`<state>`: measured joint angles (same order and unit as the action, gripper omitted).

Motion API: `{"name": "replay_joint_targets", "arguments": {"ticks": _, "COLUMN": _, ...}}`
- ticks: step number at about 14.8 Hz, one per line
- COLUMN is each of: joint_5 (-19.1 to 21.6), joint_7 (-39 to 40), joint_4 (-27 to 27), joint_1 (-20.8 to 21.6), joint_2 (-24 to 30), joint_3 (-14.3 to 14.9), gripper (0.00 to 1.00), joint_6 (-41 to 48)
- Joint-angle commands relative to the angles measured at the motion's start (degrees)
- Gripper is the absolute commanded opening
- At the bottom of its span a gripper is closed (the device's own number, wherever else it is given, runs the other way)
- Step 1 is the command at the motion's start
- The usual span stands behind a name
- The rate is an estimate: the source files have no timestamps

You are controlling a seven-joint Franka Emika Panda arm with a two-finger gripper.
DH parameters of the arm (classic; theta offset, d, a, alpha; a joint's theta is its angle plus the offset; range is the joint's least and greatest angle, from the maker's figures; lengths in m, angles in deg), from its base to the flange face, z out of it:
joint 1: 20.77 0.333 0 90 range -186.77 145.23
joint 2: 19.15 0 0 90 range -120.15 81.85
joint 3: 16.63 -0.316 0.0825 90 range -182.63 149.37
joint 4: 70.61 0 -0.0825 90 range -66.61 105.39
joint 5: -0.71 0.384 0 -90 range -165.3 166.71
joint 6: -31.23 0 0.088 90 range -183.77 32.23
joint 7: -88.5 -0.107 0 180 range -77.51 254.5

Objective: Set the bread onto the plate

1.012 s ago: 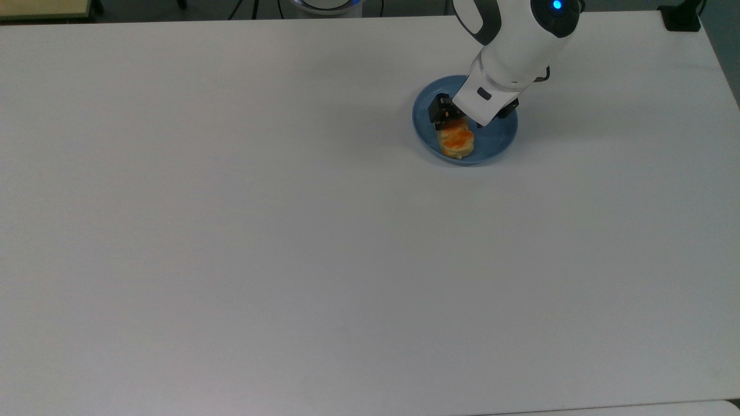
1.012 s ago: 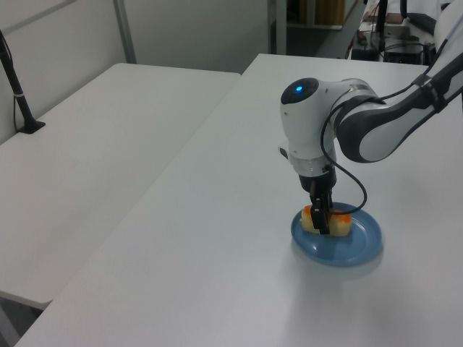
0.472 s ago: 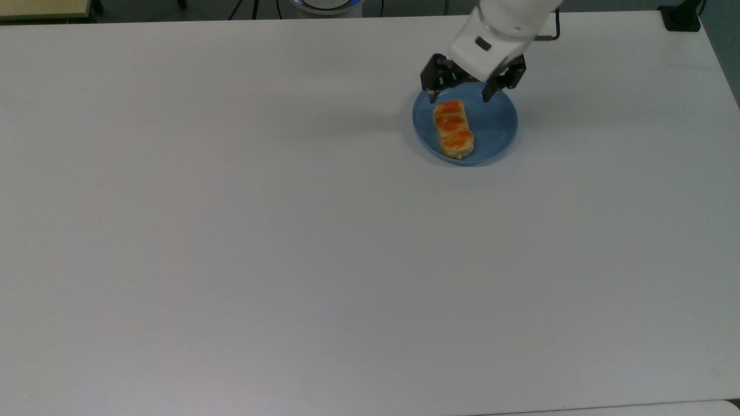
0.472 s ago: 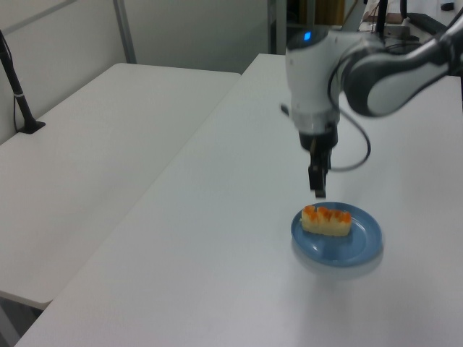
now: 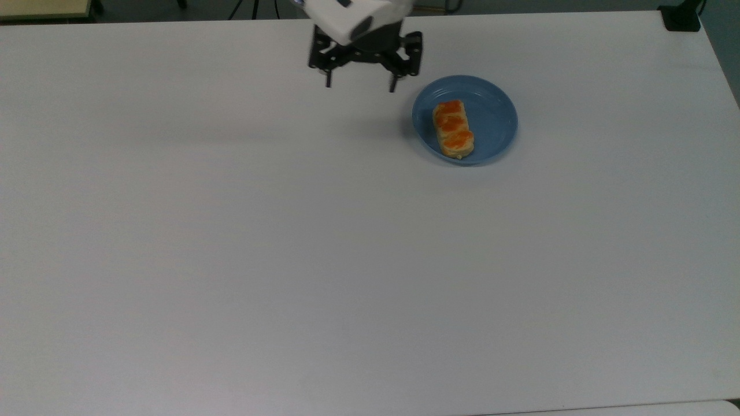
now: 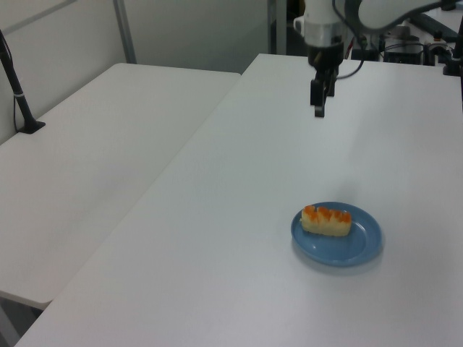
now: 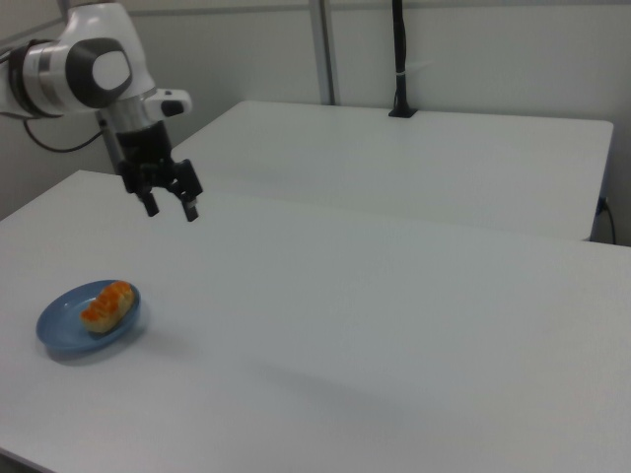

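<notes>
The pale-yellow bread (image 5: 454,129) with orange-brown patches lies flat on the round blue plate (image 5: 494,118), toward the plate's left half in the top view. The same bread (image 6: 326,219) and plate (image 6: 362,242) show low in the left view, and the bread (image 7: 106,304) on the plate (image 7: 59,320) at the right view's lower left. My gripper (image 5: 359,86) hangs open and empty high above the table, well to the top view's left of the plate. It is also seen as gripper (image 6: 318,108) and gripper (image 7: 172,210).
The white table (image 5: 289,260) stretches wide around the plate. A second white table (image 6: 87,159) stands beside it, with a black pole (image 7: 399,59) mounted at its far edge. A black clamp (image 5: 682,17) sits at the top view's upper right corner.
My gripper let go of the bread, opened, rose off the plate and swung away to the top view's left. The bread stays on the plate.
</notes>
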<state>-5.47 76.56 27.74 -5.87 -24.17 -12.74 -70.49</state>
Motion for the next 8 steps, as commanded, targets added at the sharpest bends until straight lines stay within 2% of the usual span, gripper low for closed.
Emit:
{"name": "replay_joint_targets", "arguments": {"ticks": 1, "joint_5": -0.69, "joint_7": 5.85, "joint_4": 0.35, "joint_1": -4.43, "joint_2": 5.27, "joint_3": -0.03, "gripper": 1.00, "joint_6": 4.23}}
{"name": "replay_joint_targets", "arguments": {"ticks": 3, "joint_5": 0.19, "joint_7": 8.94, "joint_4": -0.44, "joint_1": -6.80, "joint_2": 7.12, "joint_3": 0.06, "gripper": 1.00, "joint_6": 7.31}}
{"name": "replay_joint_targets", "arguments": {"ticks": 8, "joint_5": 1.51, "joint_7": 8.77, "joint_4": -0.44, "joint_1": -7.07, "joint_2": 8.01, "joint_3": 0.32, "gripper": 1.00, "joint_6": 7.59}}
